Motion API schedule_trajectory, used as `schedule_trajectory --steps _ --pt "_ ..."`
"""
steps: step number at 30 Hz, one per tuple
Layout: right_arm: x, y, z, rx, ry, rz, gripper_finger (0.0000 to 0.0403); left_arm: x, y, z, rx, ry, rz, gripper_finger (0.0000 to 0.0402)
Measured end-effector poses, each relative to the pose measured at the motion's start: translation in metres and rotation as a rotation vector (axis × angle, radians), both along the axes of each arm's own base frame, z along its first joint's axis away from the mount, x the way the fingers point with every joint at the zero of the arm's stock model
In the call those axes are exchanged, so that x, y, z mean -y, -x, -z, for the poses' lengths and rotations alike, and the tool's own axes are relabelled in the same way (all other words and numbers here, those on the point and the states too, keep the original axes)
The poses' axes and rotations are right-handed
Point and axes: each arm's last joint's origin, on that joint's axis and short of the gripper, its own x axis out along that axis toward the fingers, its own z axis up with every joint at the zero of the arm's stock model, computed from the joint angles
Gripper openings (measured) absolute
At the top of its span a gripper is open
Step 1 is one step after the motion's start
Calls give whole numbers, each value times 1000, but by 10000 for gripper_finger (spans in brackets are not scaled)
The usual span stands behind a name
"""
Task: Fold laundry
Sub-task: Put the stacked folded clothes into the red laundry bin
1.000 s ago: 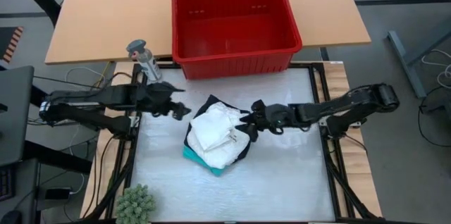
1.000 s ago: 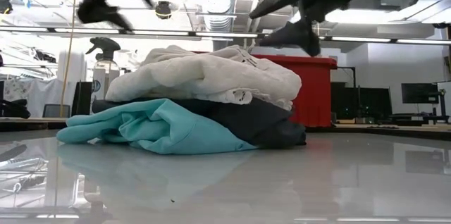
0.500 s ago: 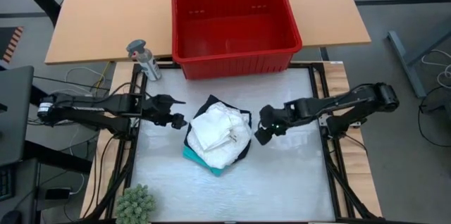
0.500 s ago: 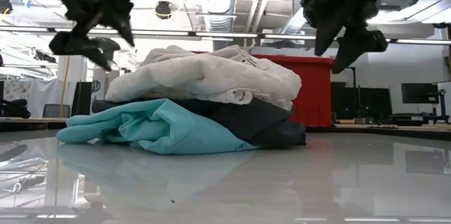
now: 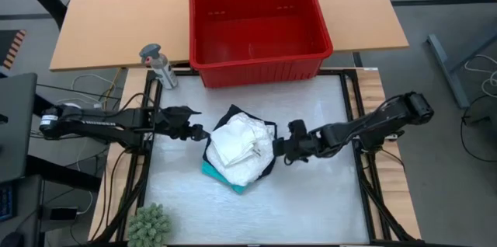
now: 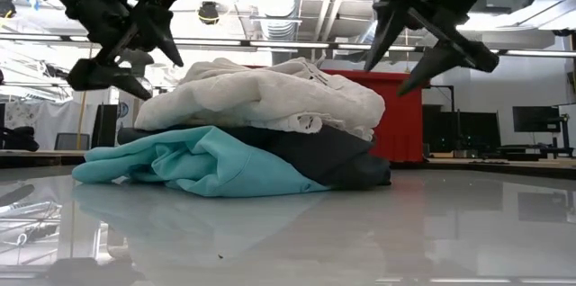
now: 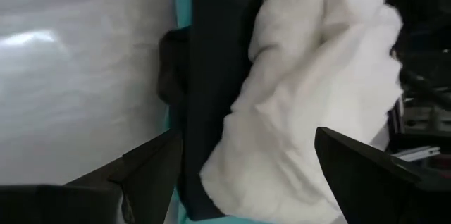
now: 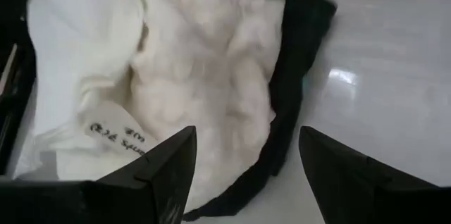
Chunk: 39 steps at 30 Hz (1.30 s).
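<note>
The laundry (image 5: pixel 239 151) lies in a pile mid-table. A white garment (image 6: pixel 270 97) is on top, a black one (image 6: pixel 333 156) is under it, and a teal one (image 6: pixel 207 165) at the bottom rests on the table. My left gripper (image 5: pixel 199 132) hangs open just off the pile's left side, above table level (image 6: pixel 153 75), its fingers pointing toward the black and white cloth (image 7: pixel 250 134). My right gripper (image 5: pixel 279 152) hangs open at the pile's right side (image 6: pixel 387 77), slanting down over the white garment's edge (image 8: pixel 246 131). Neither touches cloth.
A red basket (image 5: pixel 260 26) stands behind the pile at the table's far edge. A spray bottle (image 5: pixel 158 64) stands far left, and a small green plant (image 5: pixel 149 224) sits at the near left corner. The bare white table top (image 5: pixel 311 200) stretches toward the near edge.
My left gripper has sunk beside the pile's left side and rolled a little. My right gripper has rolled a good way, drawn off the pile's right side and come back, now a little nearer the table's near edge. Both stay open, and the pile has not moved.
</note>
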Motion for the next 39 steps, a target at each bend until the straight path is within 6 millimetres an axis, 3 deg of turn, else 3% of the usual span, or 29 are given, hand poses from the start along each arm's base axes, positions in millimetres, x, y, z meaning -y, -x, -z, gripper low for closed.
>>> schedule_trajectory --steps 7,12,17,22,39 --pt "-8 -19 28 -17 -20 29 277 -1 1 16 28 -13 -21 313" --pt "-10 -26 46 -52 -47 54 277 0 6 39 -21 47 -50 313" --pt "-9 -30 55 -65 -75 75 277 0 5 61 71 109 -93 313" --pt "-3 -36 63 -83 -107 88 277 2 5 81 16 163 -119 313" --pt "17 -77 115 -17 -305 6 276 3 -27 111 55 209 -104 313"
